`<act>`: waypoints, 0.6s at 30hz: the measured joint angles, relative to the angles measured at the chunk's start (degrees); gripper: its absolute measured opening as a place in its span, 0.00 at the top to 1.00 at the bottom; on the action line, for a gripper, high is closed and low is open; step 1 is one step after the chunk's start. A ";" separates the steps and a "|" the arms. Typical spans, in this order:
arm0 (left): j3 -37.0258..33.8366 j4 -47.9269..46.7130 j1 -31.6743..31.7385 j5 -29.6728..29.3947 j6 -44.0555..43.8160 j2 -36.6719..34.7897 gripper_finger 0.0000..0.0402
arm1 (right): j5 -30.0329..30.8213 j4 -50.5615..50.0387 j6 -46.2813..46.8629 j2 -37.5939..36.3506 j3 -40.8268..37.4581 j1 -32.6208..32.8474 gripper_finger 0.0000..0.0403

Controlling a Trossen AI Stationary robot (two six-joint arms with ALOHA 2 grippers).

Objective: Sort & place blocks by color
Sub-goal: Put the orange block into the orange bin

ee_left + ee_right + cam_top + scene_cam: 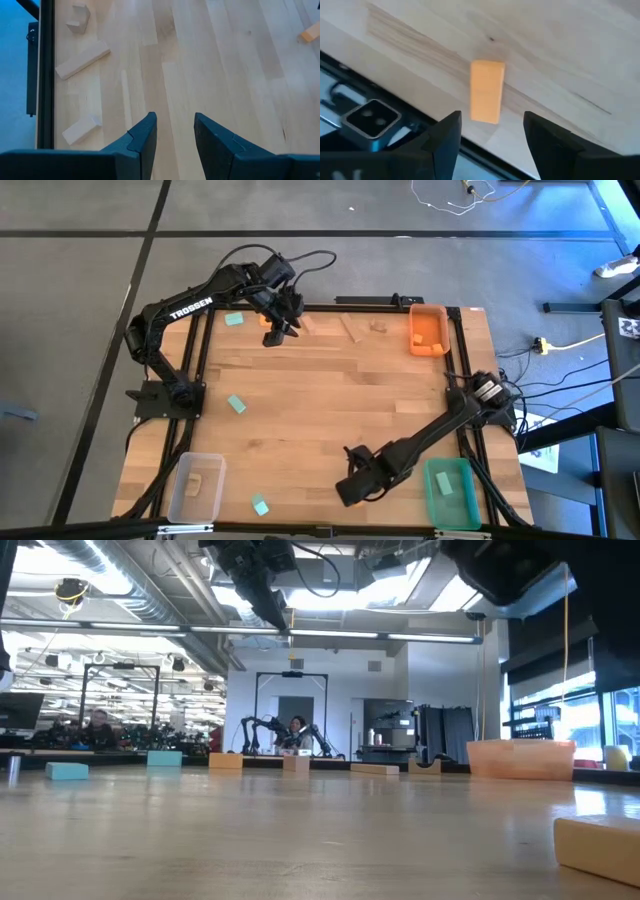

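An orange block (487, 91) lies flat on the wooden table close to its near edge. My right gripper (492, 125) hangs open above it, pointing steeply down, a finger on each side of the block's nearer end and clear of it. In the high view that arm (400, 455) covers the block. My left gripper (283, 330) is raised over the far left of the table, open, with nothing between its fingers (145, 135). Another orange block (270, 337) lies just beside it. Teal blocks (237, 404) and pale wood blocks (82, 59) are scattered flat on the table.
An orange bin (428, 328) stands at the far right corner, a green bin (450, 490) at the near right and a clear bin (195, 485) at the near left. The table's black frame rail (370, 117) runs just beside the right gripper. The middle of the table is bare wood.
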 joint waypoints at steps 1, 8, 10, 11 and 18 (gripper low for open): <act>0.00 -0.02 0.00 0.00 0.00 0.00 0.70 | -0.07 -0.01 -0.33 0.44 0.00 0.02 0.47; 0.00 0.02 -0.01 0.00 0.00 0.00 0.70 | -1.11 3.34 -2.97 2.33 0.00 -0.36 0.47; 0.00 0.07 -0.02 0.00 0.00 0.00 0.70 | -1.23 5.18 -3.26 2.99 0.00 -0.36 0.47; 0.00 0.09 -0.01 -0.01 0.00 0.00 0.70 | -1.25 5.85 -3.39 3.36 0.00 -0.36 0.47; 0.00 0.27 0.00 -0.01 0.02 0.00 0.70 | -4.97 6.86 -5.47 6.25 0.00 -0.36 0.47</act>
